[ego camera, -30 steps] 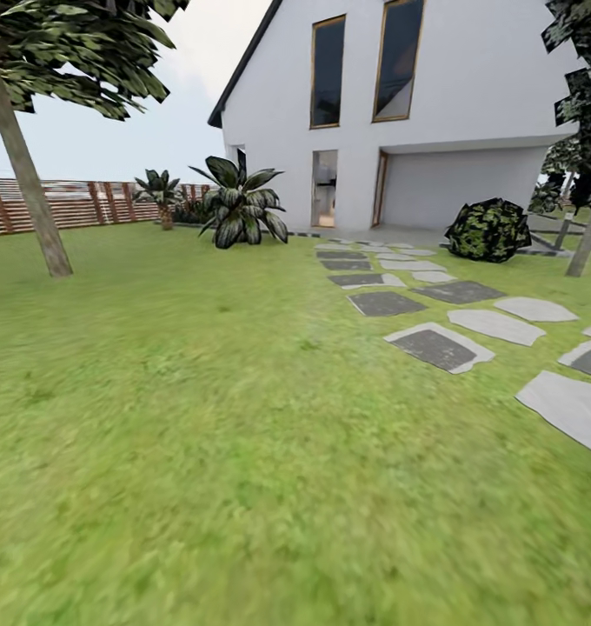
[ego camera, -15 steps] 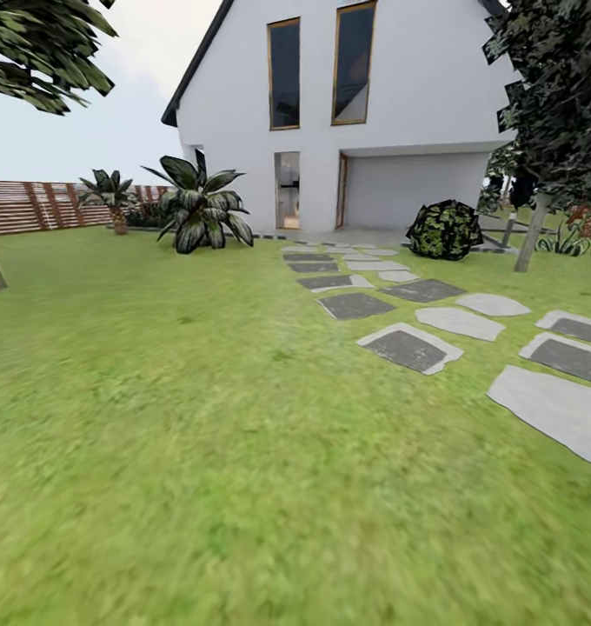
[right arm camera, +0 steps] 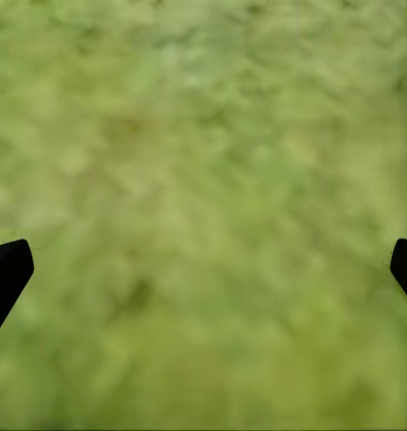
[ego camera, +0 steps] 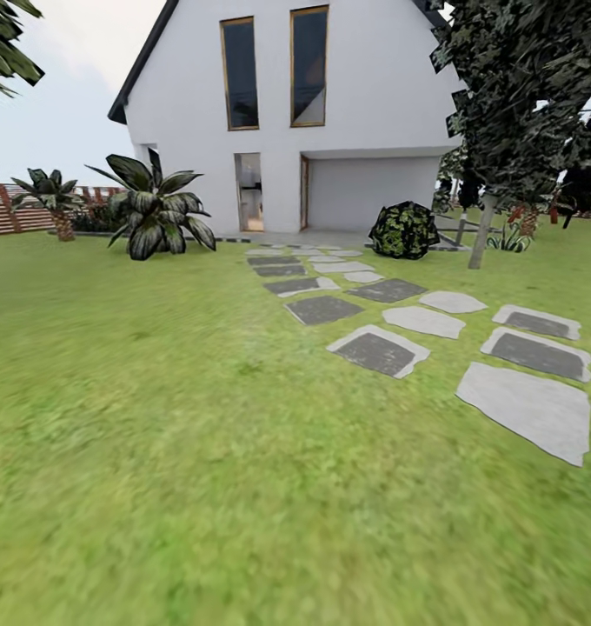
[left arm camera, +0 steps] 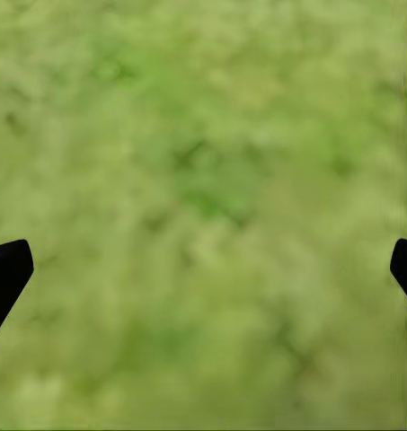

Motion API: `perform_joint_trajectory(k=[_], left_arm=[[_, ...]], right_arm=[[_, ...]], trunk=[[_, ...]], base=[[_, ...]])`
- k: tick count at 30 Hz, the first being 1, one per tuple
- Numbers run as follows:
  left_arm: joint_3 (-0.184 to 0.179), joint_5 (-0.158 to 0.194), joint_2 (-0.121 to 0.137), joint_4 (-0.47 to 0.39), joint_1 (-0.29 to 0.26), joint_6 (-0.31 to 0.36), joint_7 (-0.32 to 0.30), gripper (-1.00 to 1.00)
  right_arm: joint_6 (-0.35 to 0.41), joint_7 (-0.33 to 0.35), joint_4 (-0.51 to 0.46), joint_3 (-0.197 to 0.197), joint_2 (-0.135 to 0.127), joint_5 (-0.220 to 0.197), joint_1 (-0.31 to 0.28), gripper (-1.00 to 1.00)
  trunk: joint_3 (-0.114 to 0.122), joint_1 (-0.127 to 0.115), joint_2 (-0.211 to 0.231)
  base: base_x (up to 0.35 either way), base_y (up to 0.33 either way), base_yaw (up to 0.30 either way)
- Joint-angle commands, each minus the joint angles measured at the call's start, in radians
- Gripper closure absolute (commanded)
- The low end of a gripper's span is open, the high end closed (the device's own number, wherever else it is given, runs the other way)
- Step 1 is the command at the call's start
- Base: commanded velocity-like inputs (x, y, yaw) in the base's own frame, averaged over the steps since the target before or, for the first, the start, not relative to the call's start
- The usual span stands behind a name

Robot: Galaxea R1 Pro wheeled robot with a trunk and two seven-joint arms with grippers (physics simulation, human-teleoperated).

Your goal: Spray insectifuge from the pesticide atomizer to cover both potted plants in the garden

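Observation:
The garden lawn [ego camera: 200,435] spreads out in front of me, crossed by a path of grey stepping stones [ego camera: 378,350] that leads to a white house [ego camera: 295,113]. The pesticide atomizer and the potted plants are out of view. My left gripper [left arm camera: 203,274] is open, its dark fingertips [left arm camera: 5,274] far apart over bare grass. Likewise my right gripper [right arm camera: 203,274] is open above grass, with nothing between its fingertips [right arm camera: 5,274].
A large broad-leaved bush [ego camera: 156,217] and a small palm [ego camera: 52,200] stand at the left by the wooden fence [ego camera: 4,209]. A round dark shrub [ego camera: 404,230] and a tree [ego camera: 513,104] are at the right. Open lawn lies ahead.
The head view has swung to the right: house, bush and stones have shifted left in the picture, and the tree at the right has come further into view.

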Motion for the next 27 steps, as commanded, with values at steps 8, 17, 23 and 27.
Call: perform_joint_trajectory(k=[8, 17, 23, 27], left_arm=[[0.001, 0.001, 0.000, 0.000, 0.000, -0.003, -0.001, -1.00], [0.001, 0.001, 0.000, 0.000, -0.001, -0.003, -0.001, -1.00], [0.001, 0.001, 0.000, 0.000, 0.000, -0.003, -0.001, -1.00], [0.001, 0.001, 0.000, 0.000, 0.000, -0.003, -0.001, -1.00]], right_arm=[[-0.003, 0.000, 0.001, 0.001, 0.000, 0.001, -0.001, -1.00], [-0.003, 0.000, 0.001, 0.001, 0.000, 0.001, -0.001, -1.00], [-0.002, 0.000, 0.001, 0.001, 0.000, 0.001, -0.001, -1.00], [-0.003, 0.000, 0.001, 0.001, 0.000, 0.001, 0.000, -1.00]], trunk=[[0.002, 0.000, 0.000], [0.002, 0.000, 0.000], [0.002, 0.000, 0.000], [0.002, 0.000, 0.000]], base=[[0.339, 0.058, -0.256], [0.339, 0.133, -0.256], [0.339, 0.136, -0.256], [0.339, 0.118, -0.256]])
